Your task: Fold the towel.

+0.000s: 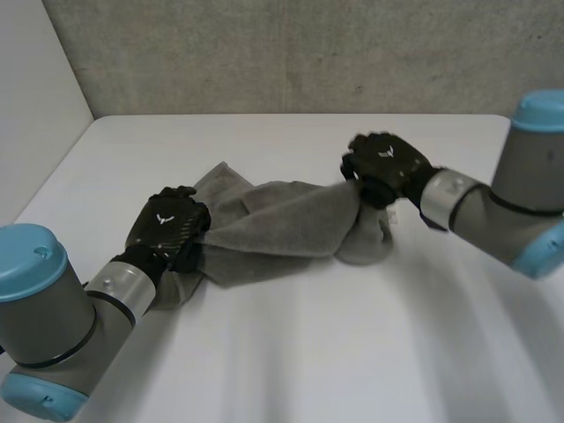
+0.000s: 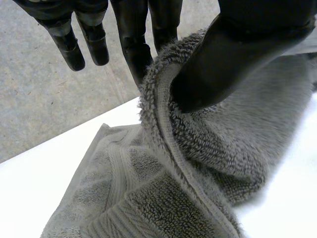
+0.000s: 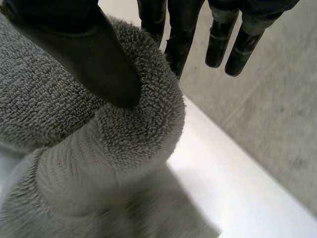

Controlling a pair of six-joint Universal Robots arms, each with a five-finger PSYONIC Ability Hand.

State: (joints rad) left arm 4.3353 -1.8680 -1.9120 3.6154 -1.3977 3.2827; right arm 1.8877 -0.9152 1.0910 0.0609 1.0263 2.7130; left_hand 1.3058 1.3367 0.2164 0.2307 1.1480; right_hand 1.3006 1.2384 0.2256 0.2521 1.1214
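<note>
Head view: grey towel slung between both arms, sagging onto white table.
Left wrist view: left hand pinches its hemmed edge.
Right wrist view: right hand clamps a rolled end.
Handling: soft, floppy; grip corners.

The towel is grey terry cloth, looped and fuzzy, with a flatter ribbed band and a stitched hem. The table is white, smooth and faintly glossy. The wall looks like rough, matt concrete. The left hand and right hand are matt black. The arm caps look like smooth blue plastic.
</note>
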